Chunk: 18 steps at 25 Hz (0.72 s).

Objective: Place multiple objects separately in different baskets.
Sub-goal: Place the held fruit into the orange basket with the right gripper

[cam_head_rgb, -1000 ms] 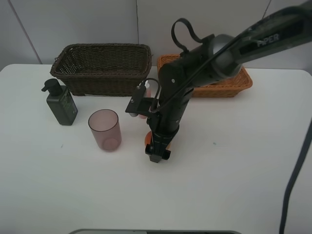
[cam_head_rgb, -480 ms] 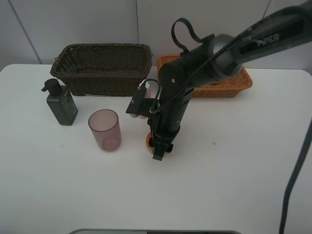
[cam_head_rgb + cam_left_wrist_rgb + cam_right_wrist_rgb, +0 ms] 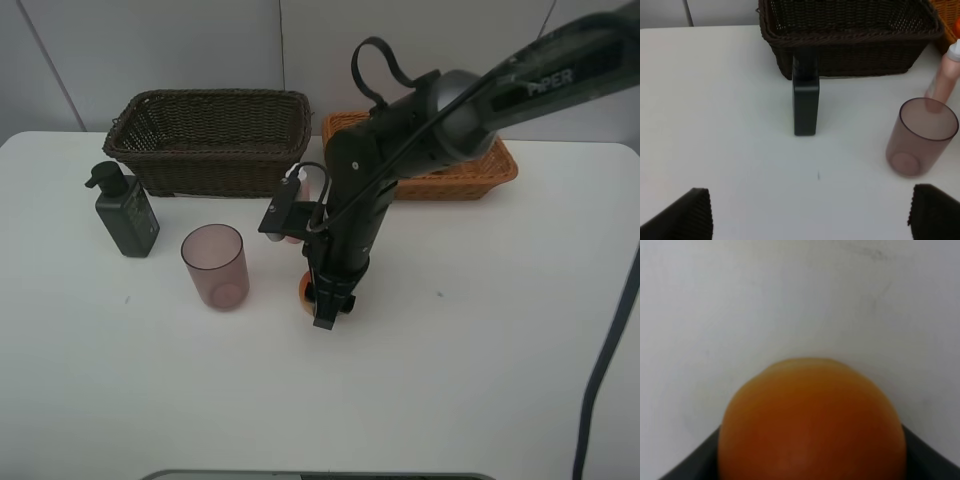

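Right wrist view has the orange round fruit (image 3: 812, 422) in its lower middle, with a dark finger edge at each lower corner, so I read the right gripper (image 3: 325, 300) as clamped on it. A second ago those jaws stood apart around the fruit. Now they have closed, while everything else has stayed put. From the high camera the fruit sits near the middle of the table (image 3: 480, 360), mostly hidden under the arm. I cannot tell whether it has left the surface yet.

So the grasp looks made, and the carry is what remains. The light orange basket (image 3: 480, 178) at the back edge, right of centre, seems the nearer target; the dark brown basket (image 3: 215, 170) stands beside it toward the back left.

My left gripper (image 3: 812, 215) hangs wide open and empty, near the front left. The pump bottle (image 3: 125, 215), the purplish cup (image 3: 215, 265) and the pink bottle (image 3: 945, 80) are all untouched on the table.
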Available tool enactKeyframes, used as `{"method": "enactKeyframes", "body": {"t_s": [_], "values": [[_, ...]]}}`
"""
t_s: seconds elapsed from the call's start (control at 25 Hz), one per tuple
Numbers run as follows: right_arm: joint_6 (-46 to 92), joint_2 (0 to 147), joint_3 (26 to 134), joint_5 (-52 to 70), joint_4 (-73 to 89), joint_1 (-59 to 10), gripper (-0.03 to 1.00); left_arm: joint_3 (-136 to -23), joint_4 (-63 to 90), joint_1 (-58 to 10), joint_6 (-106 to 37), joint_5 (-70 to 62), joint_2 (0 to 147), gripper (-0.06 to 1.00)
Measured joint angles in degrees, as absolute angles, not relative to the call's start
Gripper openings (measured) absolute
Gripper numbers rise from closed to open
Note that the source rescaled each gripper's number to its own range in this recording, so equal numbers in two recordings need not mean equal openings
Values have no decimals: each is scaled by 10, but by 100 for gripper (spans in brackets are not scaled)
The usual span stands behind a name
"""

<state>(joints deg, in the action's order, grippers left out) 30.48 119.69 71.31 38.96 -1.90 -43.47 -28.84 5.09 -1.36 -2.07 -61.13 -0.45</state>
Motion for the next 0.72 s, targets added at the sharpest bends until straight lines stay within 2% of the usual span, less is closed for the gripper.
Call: {"method": "enactKeyframes", "body": {"t_s": [0.4, 0.72], "values": [[290, 1163, 713, 396, -19, -435, 0, -288, 51, -14, -21, -611, -4, 100], [155, 1108, 755, 461, -19, -390, 0, -288, 51, -14, -21, -611, -4, 100]]}}
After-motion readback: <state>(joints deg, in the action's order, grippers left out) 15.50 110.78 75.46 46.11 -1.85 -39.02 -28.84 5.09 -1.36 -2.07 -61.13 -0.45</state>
